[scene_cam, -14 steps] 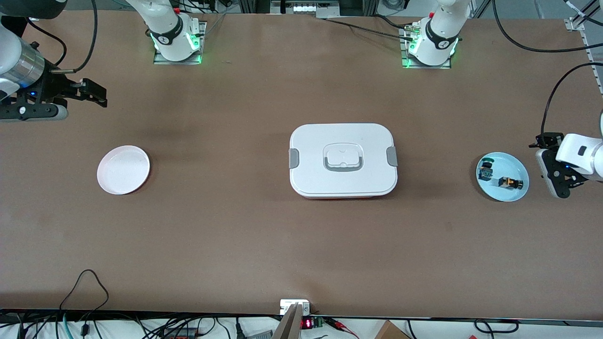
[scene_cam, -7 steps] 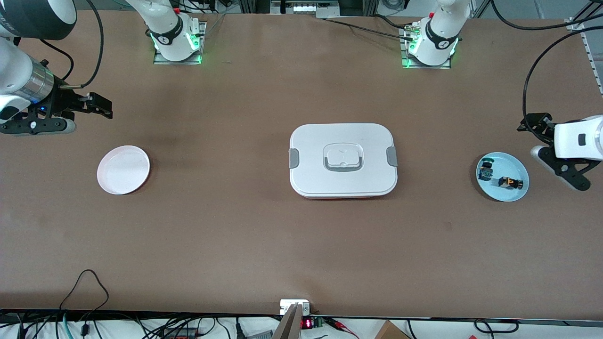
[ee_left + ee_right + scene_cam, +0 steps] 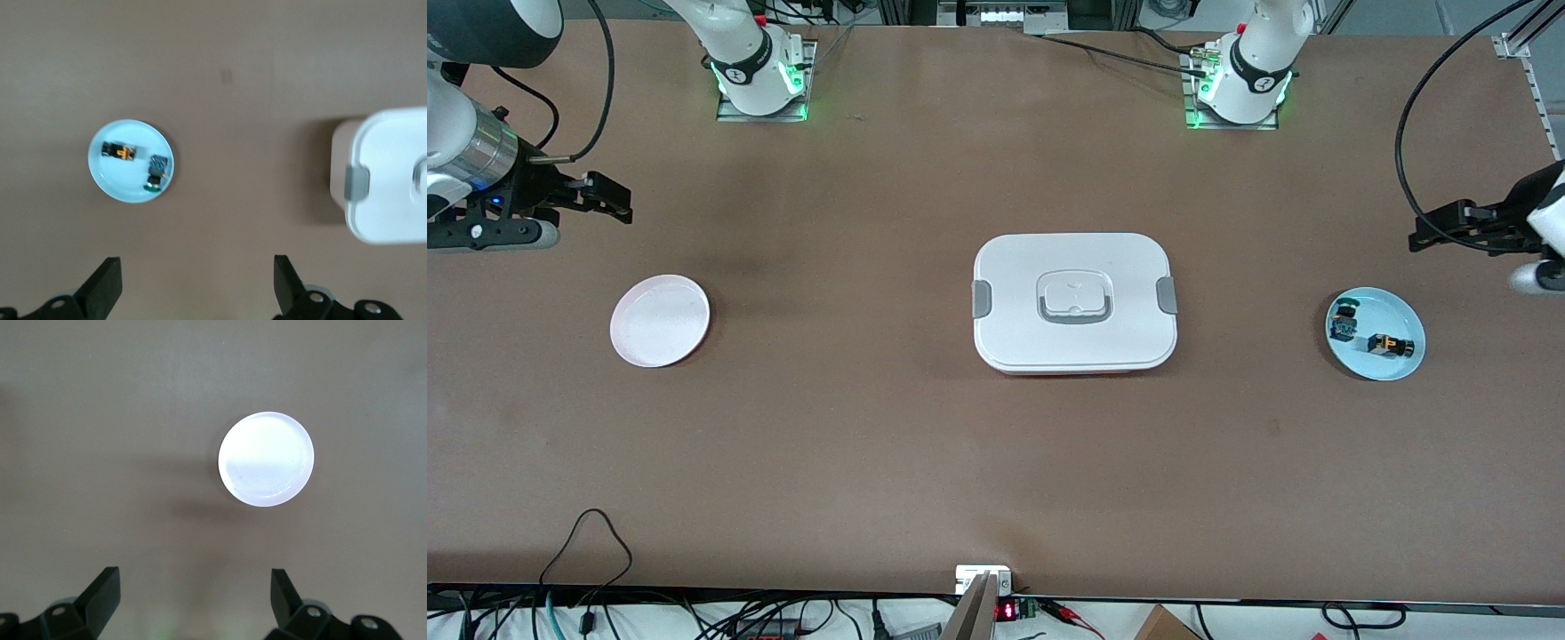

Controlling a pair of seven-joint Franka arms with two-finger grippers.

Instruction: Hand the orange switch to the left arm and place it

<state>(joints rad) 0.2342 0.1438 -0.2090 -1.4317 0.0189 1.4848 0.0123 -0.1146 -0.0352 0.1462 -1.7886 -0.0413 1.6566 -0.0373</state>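
My left gripper [image 3: 1427, 236] hung above the surface's edge at the left arm's end, jaws spread wide and holding nothing. My right gripper [image 3: 609, 197] waited likewise above the right arm's end, jaws wide and empty. The orange switch [image 3: 1391, 345] lay in the pale blue plate [image 3: 1403, 313] near the left arm's end, just beside a blue-green component [image 3: 1342, 326]; the two were apart. The box [image 3: 1074, 300] sat mid-surface, between that plate and the white plate [image 3: 660, 320] near the right arm's end. Likely hazards: my jaws might close on the wrong component, since the two lie close together; the tiny switch could slip at handover; and a low carry across the centre would strike the box lid.
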